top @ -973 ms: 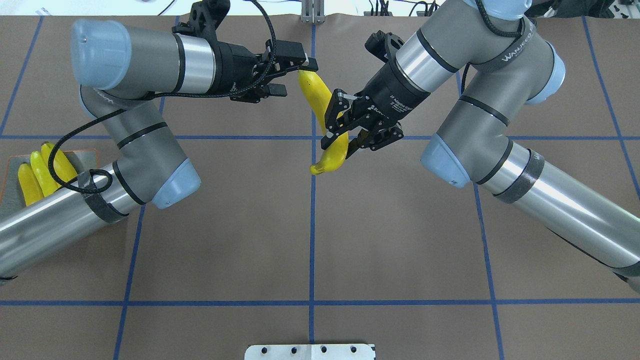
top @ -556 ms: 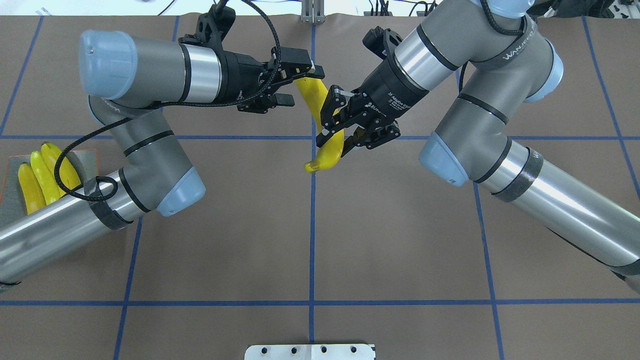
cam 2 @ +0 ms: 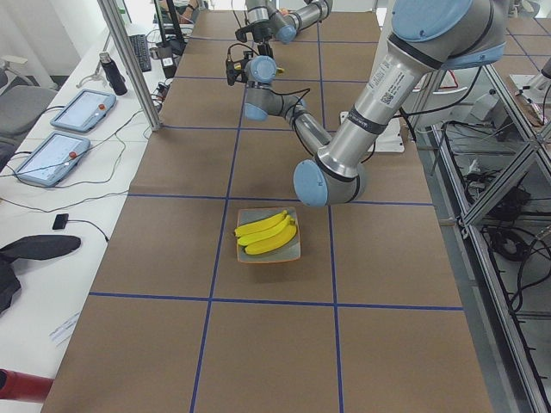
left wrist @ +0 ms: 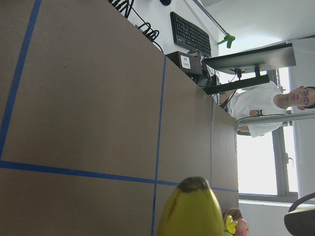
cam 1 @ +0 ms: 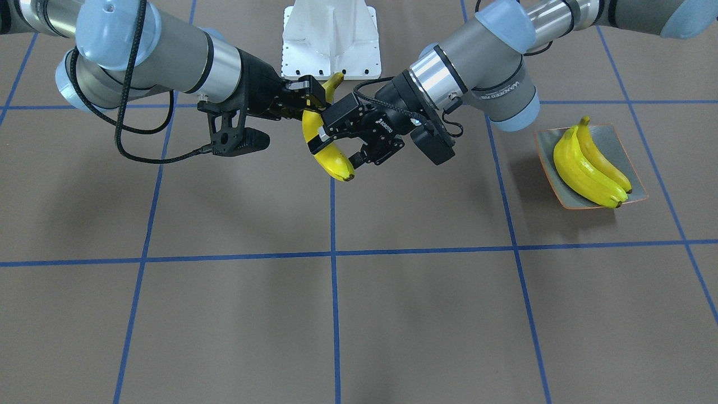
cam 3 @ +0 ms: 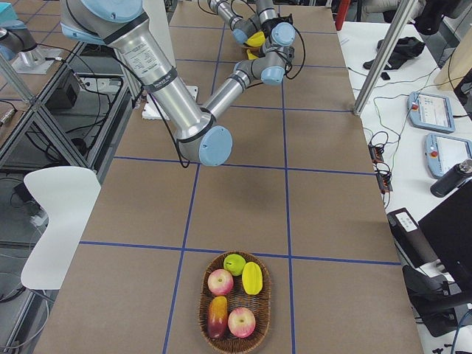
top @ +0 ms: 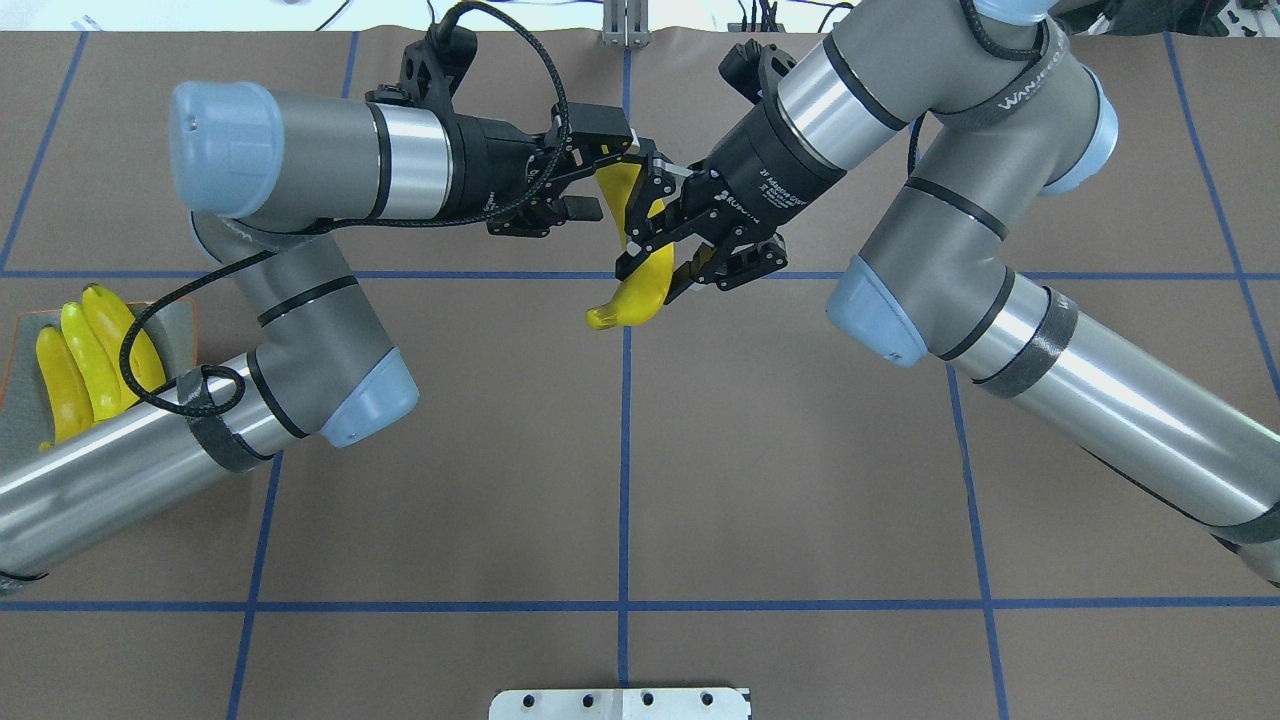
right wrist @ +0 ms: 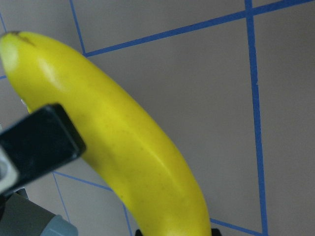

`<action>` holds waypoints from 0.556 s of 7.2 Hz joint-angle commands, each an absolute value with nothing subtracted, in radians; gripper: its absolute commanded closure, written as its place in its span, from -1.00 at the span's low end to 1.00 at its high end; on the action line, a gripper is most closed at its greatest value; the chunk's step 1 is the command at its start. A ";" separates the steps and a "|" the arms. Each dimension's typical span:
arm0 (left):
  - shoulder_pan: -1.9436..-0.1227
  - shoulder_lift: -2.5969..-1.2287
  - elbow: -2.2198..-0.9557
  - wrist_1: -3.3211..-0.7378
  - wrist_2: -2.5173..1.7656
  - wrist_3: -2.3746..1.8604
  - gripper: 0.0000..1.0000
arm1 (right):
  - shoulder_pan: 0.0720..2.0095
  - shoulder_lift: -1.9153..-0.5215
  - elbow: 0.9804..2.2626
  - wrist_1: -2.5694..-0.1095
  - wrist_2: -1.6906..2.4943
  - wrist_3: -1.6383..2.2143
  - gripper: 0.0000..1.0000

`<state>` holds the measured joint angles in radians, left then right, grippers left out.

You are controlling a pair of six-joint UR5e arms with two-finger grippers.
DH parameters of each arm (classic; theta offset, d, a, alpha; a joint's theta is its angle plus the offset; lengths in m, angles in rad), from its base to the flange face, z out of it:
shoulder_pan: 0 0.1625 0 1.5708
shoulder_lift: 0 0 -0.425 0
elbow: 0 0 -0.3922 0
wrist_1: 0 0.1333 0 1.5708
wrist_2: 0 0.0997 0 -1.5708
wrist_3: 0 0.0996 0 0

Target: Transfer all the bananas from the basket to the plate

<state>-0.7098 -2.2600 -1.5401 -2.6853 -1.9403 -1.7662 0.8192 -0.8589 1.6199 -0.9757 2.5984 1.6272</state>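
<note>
Hanging in the air over the centre line of the worktop (top: pixel 800 480), a glossy yellow banana (top: pixel 635 295) is pinched near its middle by the right claw (top: pixel 647 280), whose two black fingers press on opposite sides of the peel; the right wrist view shows their tips at its lower edge, one on each side of the banana. The left claw (top: pixel 615 178) faces the right one from the opposite side, its fingers spread, one on each side of the banana's end farther from the robot; whether either finger touches the peel cannot be told. In the left wrist view the banana's dark tip shows at the lower edge. Three bananas (cam 1: pixel 583 168) lie side by side and touching on the plate (cam 1: pixel 611 140), a square grey-green dish with an orange-brown rim that rests on the worktop at the robot's left, well apart from both claws; in the overhead view the left forearm (top: pixel 120 470) covers part of it. A wicker basket (cam 3: pixel 200 306) stands at the worktop's end on the robot's right, well apart from the arms, and holds two red apples (cam 3: pixel 220 281), a green fruit (cam 3: pixel 234 262), a yellow fruit (cam 3: pixel 252 277) and a red-and-yellow fruit (cam 3: pixel 217 316). The worktop is brown and ruled into squares by blue tape lines (top: pixel 624 450). A white base plate (cam 1: pixel 331 39) lies at its robot-side edge.
</note>
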 commanded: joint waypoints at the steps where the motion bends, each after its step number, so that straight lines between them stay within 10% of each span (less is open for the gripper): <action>1: -0.706 -2.261 -1.543 -2.686 -1.940 -1.778 -0.71 | 0.819 -0.854 1.620 -0.957 2.582 1.657 1.00; 4: -0.698 -2.260 -1.546 -2.706 -1.939 -1.778 -0.65 | 0.818 -0.854 1.615 -0.928 2.565 1.704 1.00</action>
